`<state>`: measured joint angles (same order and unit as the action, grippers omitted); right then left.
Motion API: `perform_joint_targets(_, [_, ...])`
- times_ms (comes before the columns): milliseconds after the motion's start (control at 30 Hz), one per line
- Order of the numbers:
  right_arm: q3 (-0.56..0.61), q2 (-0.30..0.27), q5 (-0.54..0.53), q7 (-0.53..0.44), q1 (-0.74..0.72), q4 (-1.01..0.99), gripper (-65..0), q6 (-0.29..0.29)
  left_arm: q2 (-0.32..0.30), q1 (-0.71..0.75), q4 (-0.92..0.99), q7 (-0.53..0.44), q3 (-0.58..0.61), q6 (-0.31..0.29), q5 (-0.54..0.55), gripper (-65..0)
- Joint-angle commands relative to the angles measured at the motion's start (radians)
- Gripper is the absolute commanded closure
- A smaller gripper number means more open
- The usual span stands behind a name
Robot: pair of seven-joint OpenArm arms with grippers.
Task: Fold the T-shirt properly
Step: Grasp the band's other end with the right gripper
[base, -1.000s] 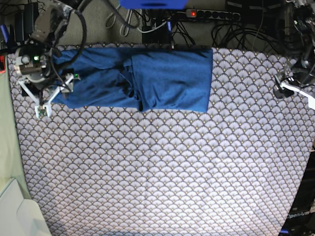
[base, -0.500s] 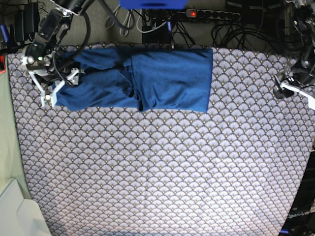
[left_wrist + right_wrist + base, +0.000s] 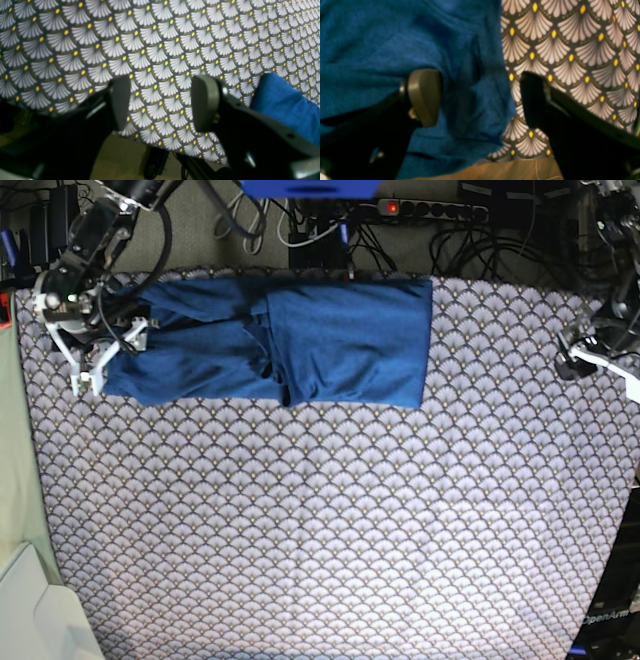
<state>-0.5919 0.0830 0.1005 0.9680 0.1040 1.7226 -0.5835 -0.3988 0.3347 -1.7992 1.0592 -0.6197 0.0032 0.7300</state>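
Note:
The blue T-shirt (image 3: 300, 340) lies folded into a long band along the far edge of the scallop-patterned tablecloth (image 3: 330, 530). My right gripper (image 3: 108, 360) hangs open over the shirt's left end. In the right wrist view the right gripper (image 3: 480, 97) straddles the hem of the T-shirt (image 3: 382, 37), one finger over blue cloth and the other over the tablecloth (image 3: 570, 50). My left gripper (image 3: 605, 360) is at the table's right edge, far from the shirt. In the left wrist view the left gripper (image 3: 162, 102) is open and empty, with a corner of the T-shirt (image 3: 282, 100) to its right.
A power strip and tangled cables (image 3: 430, 210) lie behind the table's far edge. A white container (image 3: 30, 610) stands off the table's near left corner. The table's edge (image 3: 150, 145) falls away just under the left gripper.
My right gripper has moved down over the shirt's left end, staying open. The left arm has not moved.

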Motion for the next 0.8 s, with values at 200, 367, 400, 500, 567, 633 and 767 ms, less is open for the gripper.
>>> perform_joint_targets(200, [0.0,-0.019,-0.003,-0.017,-0.014,0.014,-48.8,-0.003,-0.018,-0.004,-0.012,-0.009,-0.004,-0.001,0.006,-37.5])
perform_joint_targets(367, [0.002,-0.021,-0.003,-0.017,-0.025,0.012,-48.8,-0.003,-0.018,-0.004,-0.012,-0.009,-0.004,-0.001,0.006,-37.5])
perform_joint_targets(400, [0.002,-0.021,-0.003,-0.017,-0.025,0.012,-48.8,-0.003,-0.018,-0.004,-0.012,-0.007,-0.004,-0.001,0.006,-37.5])
perform_joint_targets(500, [0.002,-0.021,-0.003,-0.017,-0.022,0.012,-48.8,-0.003,-0.018,-0.004,-0.012,-0.006,-0.004,-0.001,0.006,-37.5])
perform_joint_targets(567, [0.002,-0.021,-0.003,-0.017,-0.022,0.012,-48.8,-0.003,-0.018,-0.004,-0.012,-0.006,-0.007,-0.001,0.006,-37.5])
perform_joint_targets(633, [0.002,-0.021,-0.003,-0.017,-0.02,0.012,-48.8,-0.003,-0.018,-0.004,-0.012,-0.006,-0.009,-0.001,0.006,-37.5])
perform_joint_targets(767, [0.002,-0.018,-0.003,-0.01,-0.017,0.012,-48.5,-0.003,-0.018,-0.004,-0.012,-0.004,-0.01,-0.001,0.006,-37.5])
